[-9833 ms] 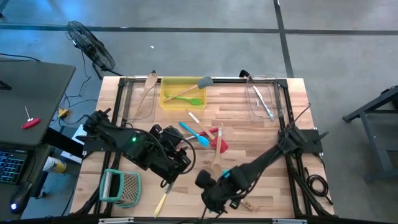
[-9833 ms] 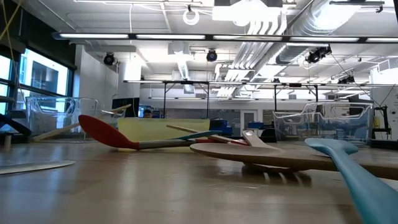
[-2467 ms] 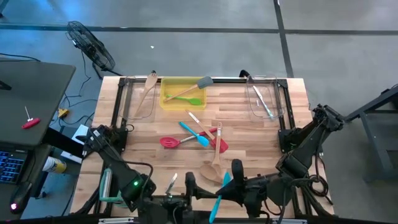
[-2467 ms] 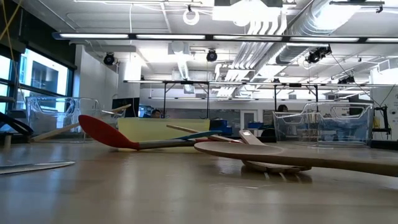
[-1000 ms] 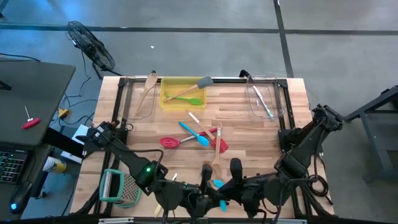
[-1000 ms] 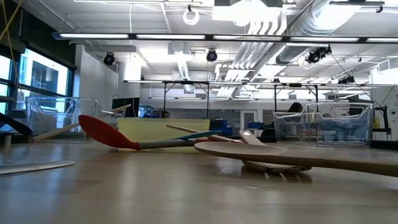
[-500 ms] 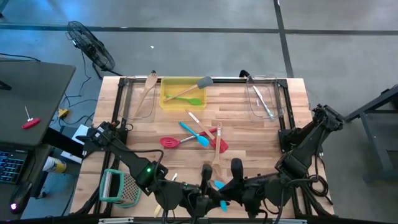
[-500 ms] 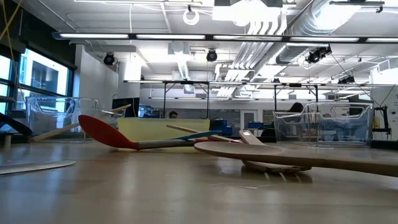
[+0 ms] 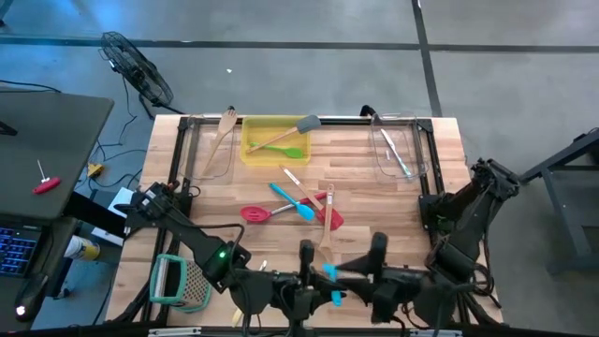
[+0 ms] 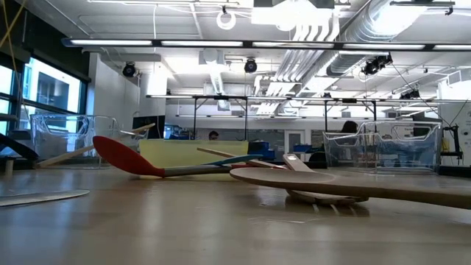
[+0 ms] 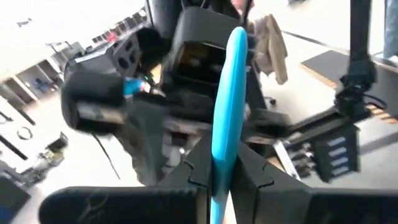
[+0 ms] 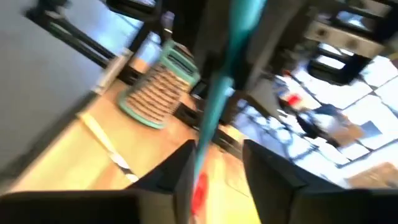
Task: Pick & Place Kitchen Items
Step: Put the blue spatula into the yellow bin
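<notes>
Handover of the blue spatula is judged underway at the desk's near edge, where it is clamped in the closed left end effector while the right end effector, fingers parted, is seen beside it, so withdrawal seems needed next.

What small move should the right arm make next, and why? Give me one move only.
Probably draw the right tool straight back off the blue spatula. The left tool is clamped on its handle, and the right tool's fingers stand apart on either side of it, so the handover looks done. Pulling back without twisting should avoid knocking it.
</notes>
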You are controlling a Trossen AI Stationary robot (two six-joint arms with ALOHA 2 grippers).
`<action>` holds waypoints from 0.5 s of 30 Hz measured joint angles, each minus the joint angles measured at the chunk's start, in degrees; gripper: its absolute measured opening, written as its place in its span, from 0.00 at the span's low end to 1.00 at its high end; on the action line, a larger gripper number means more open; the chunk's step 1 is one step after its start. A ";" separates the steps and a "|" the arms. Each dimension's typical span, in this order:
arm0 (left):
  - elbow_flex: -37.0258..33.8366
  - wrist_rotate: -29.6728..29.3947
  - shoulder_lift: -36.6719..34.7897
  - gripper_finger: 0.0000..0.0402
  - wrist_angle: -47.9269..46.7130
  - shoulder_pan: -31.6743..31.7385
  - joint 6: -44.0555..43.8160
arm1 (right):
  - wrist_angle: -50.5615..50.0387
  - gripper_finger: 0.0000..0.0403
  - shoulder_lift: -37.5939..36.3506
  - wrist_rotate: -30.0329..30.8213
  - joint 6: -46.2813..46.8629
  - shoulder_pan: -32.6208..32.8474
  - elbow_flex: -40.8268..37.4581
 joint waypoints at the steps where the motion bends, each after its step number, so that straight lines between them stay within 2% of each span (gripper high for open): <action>1: 0.00 -0.24 -0.22 0.05 -0.46 -0.05 0.04 | -0.64 0.38 0.00 3.75 -0.02 0.58 0.00; 6: 0.00 -6.98 -2.78 0.05 -4.91 -0.05 -0.20 | -8.91 0.53 -0.02 28.21 4.02 3.03 -0.02; 8: 0.00 -11.11 -3.63 0.05 -7.30 0.77 -0.19 | -14.02 0.56 -0.07 33.23 8.54 3.51 0.00; 11: -0.02 -16.25 -5.22 0.05 -12.60 2.75 -1.11 | -20.57 0.58 -0.07 31.82 15.94 4.54 0.00; 15: 0.00 -17.57 -8.43 0.05 -21.63 7.66 -6.88 | -27.70 0.58 -0.07 23.79 25.30 4.89 0.00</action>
